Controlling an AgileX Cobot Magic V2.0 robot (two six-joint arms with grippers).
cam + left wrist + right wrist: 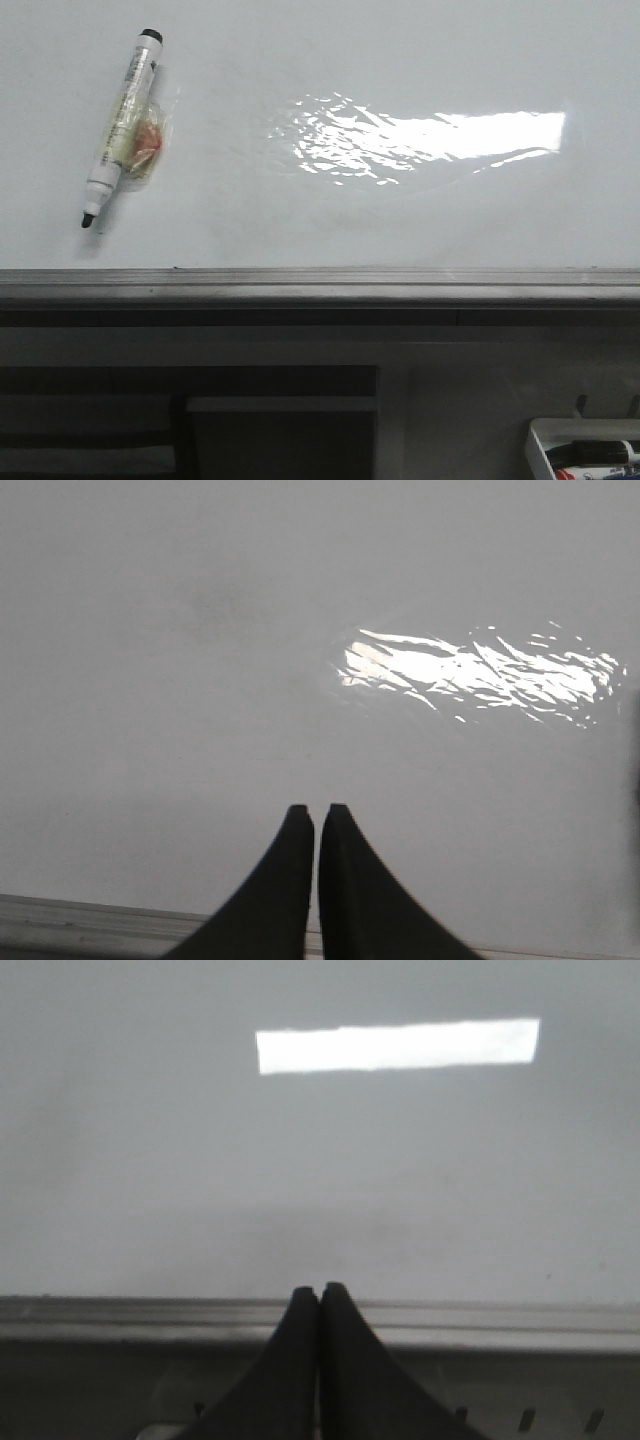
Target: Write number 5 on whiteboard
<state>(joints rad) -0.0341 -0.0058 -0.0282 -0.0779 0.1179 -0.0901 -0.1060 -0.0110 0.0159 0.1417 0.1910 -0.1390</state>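
Note:
The whiteboard [330,230] fills the upper front view, glossy white with a bright glare patch and a grey metal rail [320,285] along its near edge. No number 5 shows on it. A white marker [122,130] with a black cap and tip lies at the board's left, wrapped in clear tape. Neither gripper shows in the front view. My left gripper [314,810] is shut and empty over the bare board [200,680]. My right gripper [318,1288] is shut and empty over the rail [500,1320], with the board [320,1180] beyond it.
A small white tray [585,450] with markers sits below the rail at the lower right. A dark shelf or recess [190,420] lies below the rail at the lower left.

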